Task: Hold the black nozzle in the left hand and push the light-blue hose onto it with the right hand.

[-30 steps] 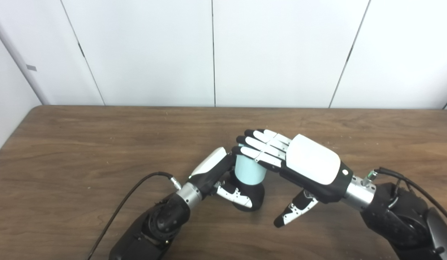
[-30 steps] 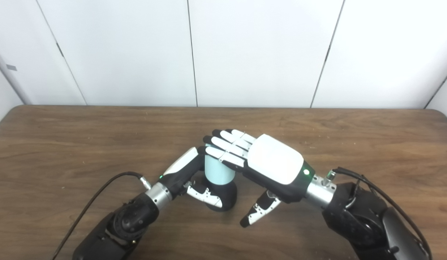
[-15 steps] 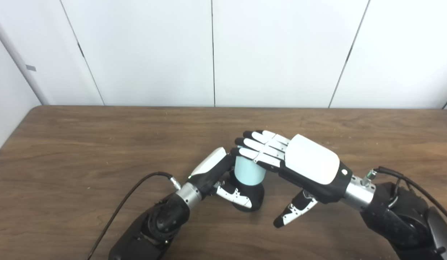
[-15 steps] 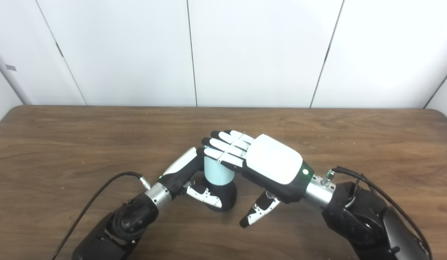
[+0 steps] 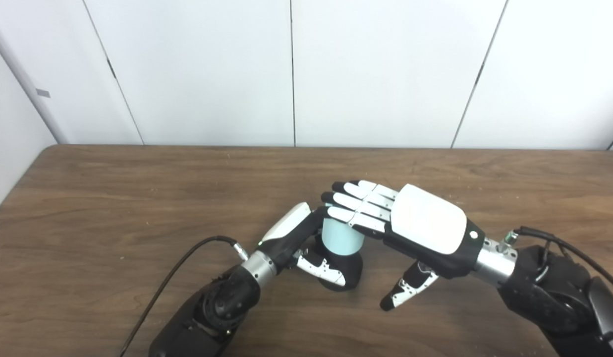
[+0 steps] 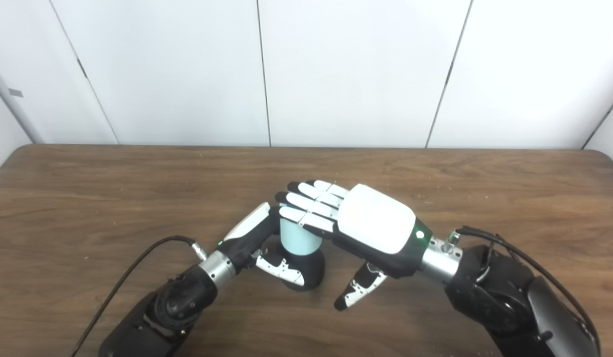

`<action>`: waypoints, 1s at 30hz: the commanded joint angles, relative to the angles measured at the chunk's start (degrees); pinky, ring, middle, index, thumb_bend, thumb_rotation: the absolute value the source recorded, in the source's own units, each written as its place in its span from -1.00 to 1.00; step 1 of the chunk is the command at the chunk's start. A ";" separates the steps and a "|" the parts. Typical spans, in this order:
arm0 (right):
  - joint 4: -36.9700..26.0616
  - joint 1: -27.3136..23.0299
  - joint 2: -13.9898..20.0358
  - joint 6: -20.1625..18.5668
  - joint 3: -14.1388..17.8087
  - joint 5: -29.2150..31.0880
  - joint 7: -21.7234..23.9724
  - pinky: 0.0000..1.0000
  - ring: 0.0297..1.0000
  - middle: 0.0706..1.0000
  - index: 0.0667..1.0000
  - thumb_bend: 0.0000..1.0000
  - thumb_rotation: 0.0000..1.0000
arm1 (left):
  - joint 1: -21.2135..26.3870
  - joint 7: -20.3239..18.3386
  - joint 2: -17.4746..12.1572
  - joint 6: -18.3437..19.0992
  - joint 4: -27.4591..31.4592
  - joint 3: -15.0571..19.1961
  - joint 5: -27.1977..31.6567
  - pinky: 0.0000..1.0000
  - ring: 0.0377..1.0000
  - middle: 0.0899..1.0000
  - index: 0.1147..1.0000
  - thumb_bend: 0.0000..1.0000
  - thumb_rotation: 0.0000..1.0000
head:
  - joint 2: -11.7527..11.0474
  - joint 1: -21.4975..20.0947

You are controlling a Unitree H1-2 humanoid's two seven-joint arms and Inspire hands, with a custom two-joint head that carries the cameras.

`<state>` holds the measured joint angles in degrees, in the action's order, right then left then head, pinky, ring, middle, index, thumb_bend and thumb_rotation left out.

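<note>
At the middle of the brown table (image 5: 113,198), in the left eye view, the left hand (image 5: 299,238) is wrapped around the black nozzle (image 5: 348,270), its thumb crossing the front of the rounded black base, which seems to rest on the wood. The light-blue hose (image 5: 340,238) stands upright out of the nozzle's top, a short pale cylinder. The right hand (image 5: 410,223) lies palm-down over it, fingers (image 5: 358,208) straight and side by side across the hose's upper end, the thumb hanging free below and clear of everything; it grips nothing and appears to press with the flat of the fingers. In the right eye view the same stack shows: nozzle (image 6: 308,270) gripped low by the left hand (image 6: 251,233), hose (image 6: 299,239) above it, right hand (image 6: 373,225) flat on top. How deep the hose already sits cannot be told, since the joint is hidden by the hands. To finish well, the push should go straight down along the hose's axis, the left hand holding firm so the base does not slide or tip; a slanted push would likely cock the hose sideways.
</note>
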<state>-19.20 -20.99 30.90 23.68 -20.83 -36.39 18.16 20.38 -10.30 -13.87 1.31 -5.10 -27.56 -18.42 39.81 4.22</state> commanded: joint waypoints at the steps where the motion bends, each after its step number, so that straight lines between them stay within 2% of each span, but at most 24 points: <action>1: -0.34 -0.71 2.38 3.22 -1.78 -1.21 -0.15 0.90 0.95 0.92 0.89 0.51 -0.63 | -3.55 -4.66 -2.80 6.02 -3.46 -1.72 -3.88 -0.46 -0.36 -0.16 -0.16 0.05 -1.00 | 0.03 0.09; 5: -0.50 -1.39 3.92 3.23 -3.58 -3.00 -3.96 0.95 0.97 0.94 0.90 0.50 -0.65 | -3.50 -4.71 -2.82 6.08 -3.45 -1.79 -3.99 -0.46 -0.37 -0.17 -0.15 0.05 -1.00 | 0.03 0.09; 9: -0.55 -1.81 5.68 3.22 -5.57 -5.34 -9.31 1.00 0.99 0.94 0.90 0.49 -0.70 | -3.49 -4.73 -2.87 6.30 -3.36 -1.87 -4.15 -0.46 -0.36 -0.16 -0.15 0.05 -1.00 | 0.04 0.05; 13: 0.10 -2.36 7.26 3.23 -7.91 -8.55 -16.51 1.00 1.00 0.94 0.90 0.46 -0.76 | -3.51 -4.82 -2.93 6.34 -3.34 -1.87 -4.08 -0.46 -0.37 -0.16 -0.16 0.05 -1.00 | 0.04 0.05; 18: 2.01 -3.42 8.08 3.22 -10.77 -11.65 -22.40 1.00 1.00 0.95 0.90 0.46 -0.76 | -3.51 -4.94 -2.93 6.63 -3.18 -1.89 -4.17 -0.45 -0.36 -0.16 -0.16 0.05 -1.00 | 0.02 0.09; 23: 3.00 -3.95 8.56 3.22 -12.05 -12.09 -23.83 1.00 1.00 0.95 0.90 0.47 -0.74 | -3.52 -5.06 -2.91 6.84 -3.07 -1.89 -4.25 -0.43 -0.33 -0.15 -0.16 0.05 -1.00 | 0.04 0.09; 30: 2.63 -3.95 8.63 3.23 -11.67 -11.22 -21.62 1.00 1.00 0.95 0.90 0.47 -0.74 | -3.49 -5.14 -2.87 6.67 -3.10 -1.78 -4.02 -0.44 -0.34 -0.15 -0.16 0.05 -1.00 | 0.03 0.09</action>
<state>-15.90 -23.38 38.57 25.84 -32.91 -48.11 -4.46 20.40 -10.98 -14.24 1.40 -4.71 -27.63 -18.42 39.81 4.22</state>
